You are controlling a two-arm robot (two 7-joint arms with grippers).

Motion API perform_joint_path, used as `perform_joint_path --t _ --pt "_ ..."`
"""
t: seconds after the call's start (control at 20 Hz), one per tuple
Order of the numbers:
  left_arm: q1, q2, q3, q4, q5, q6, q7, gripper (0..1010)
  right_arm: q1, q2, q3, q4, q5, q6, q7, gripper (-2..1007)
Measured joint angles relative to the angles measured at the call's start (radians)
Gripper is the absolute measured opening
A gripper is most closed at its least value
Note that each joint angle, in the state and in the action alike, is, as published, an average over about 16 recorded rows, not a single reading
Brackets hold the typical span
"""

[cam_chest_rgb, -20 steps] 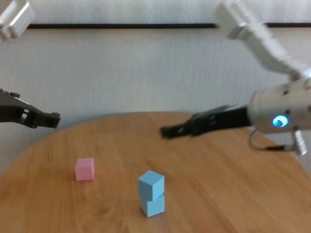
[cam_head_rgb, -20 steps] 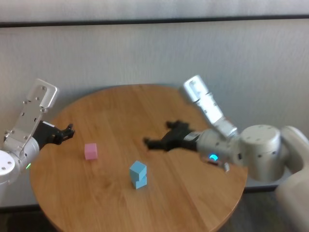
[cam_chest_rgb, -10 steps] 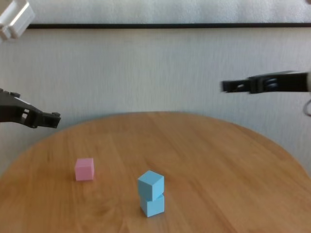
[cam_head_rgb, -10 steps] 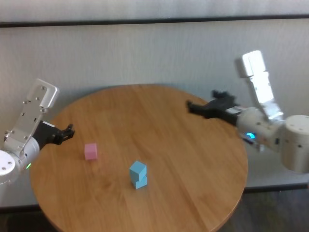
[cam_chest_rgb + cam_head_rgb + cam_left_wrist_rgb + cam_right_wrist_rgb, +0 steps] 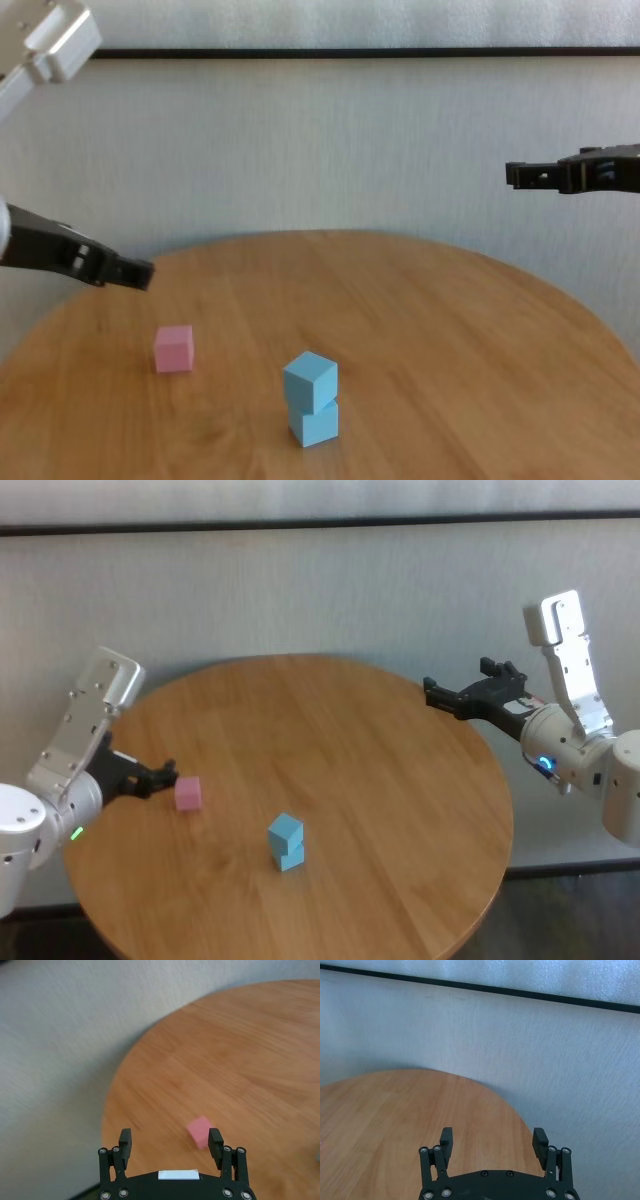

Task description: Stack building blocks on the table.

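Two light blue cubes (image 5: 286, 841) stand stacked on the round wooden table (image 5: 330, 730), the upper one turned a little; the stack also shows in the chest view (image 5: 312, 397). The pink cube (image 5: 188, 793) lies alone to their left, and shows in the chest view (image 5: 174, 348) and the left wrist view (image 5: 202, 1131). My left gripper (image 5: 165, 775) is open and empty, just left of the pink cube, which sits ahead near one fingertip (image 5: 215, 1136). My right gripper (image 5: 432, 689) is open and empty, raised at the table's far right edge.
A pale wall (image 5: 300, 590) with a dark stripe runs behind the table. The table's rim (image 5: 510, 1110) curves close under my right gripper. Bare wood lies between the blue stack and the right edge.
My right gripper has drawn back from the table's middle to its far right edge and risen. My left gripper has moved in towards the pink cube. The cubes have not moved.
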Motion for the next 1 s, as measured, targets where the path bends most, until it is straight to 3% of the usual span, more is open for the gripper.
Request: perform_joint_path --t 0.3,0.55,0.75,1.0 --pt "-0.002 -0.052 0.007 -0.019 -0.007 0.098 0.0 1002 0.001 -0.001 -0.003 -0.001 0.001 0.005 0.004 1005" --pt "-0.015 -0.127 0.001 0.004 -0.003 0.145 0.042 1002 0.002 -0.002 -0.005 -0.002 0.005 0.01 0.007 1005" --pt "-0.028 -0.201 -0.018 0.04 0.007 0.151 0.102 1002 0.003 -0.003 -0.006 -0.003 0.007 0.013 0.009 1005" --pt "-0.045 -0.281 -0.047 0.103 0.026 0.12 0.175 1002 0.004 -0.003 -0.007 -0.004 0.008 0.015 0.01 1005"
